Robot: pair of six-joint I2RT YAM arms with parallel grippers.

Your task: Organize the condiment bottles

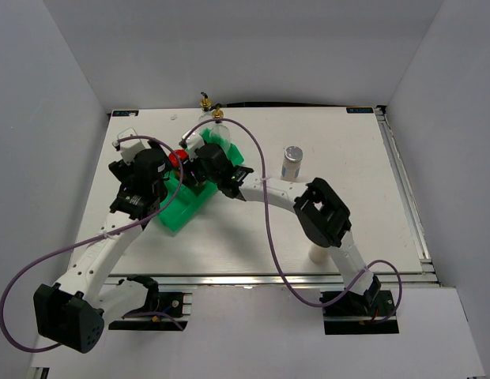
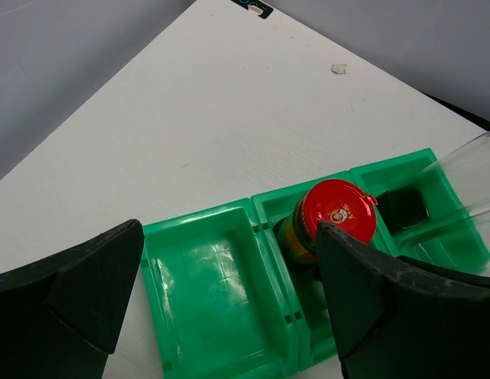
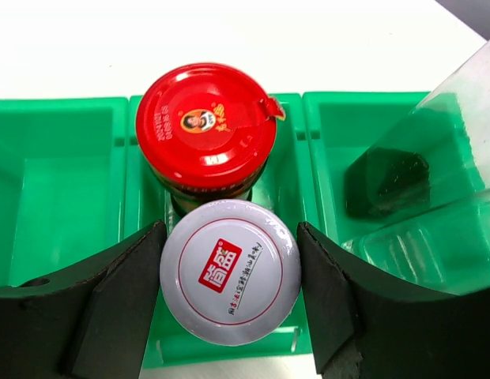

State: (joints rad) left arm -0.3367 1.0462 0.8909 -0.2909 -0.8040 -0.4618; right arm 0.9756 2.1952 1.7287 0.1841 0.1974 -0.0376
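Note:
The green tray (image 1: 178,213) lies left of centre. In the right wrist view, my right gripper (image 3: 231,237) is shut on the white-lidded jar (image 3: 229,272), which sits in the tray's (image 3: 63,174) middle compartment, touching the red-lidded jar (image 3: 205,130) behind it. My left gripper (image 2: 228,229) is open and empty over an empty compartment of the tray (image 2: 205,276), its right finger beside the red-lidded jar (image 2: 336,213). A clear glass bottle (image 3: 458,158) stands in the right-hand compartment. Two gold pourers (image 1: 205,100) (image 1: 218,115) show behind the tray. One silver-capped shaker (image 1: 292,162) stands to the right.
Dark liquid lies in the glass bottle in the tray's right compartment. A small white object (image 1: 316,253) stands partly hidden under the right arm. Grey walls enclose the table on three sides. Purple cables loop over both arms.

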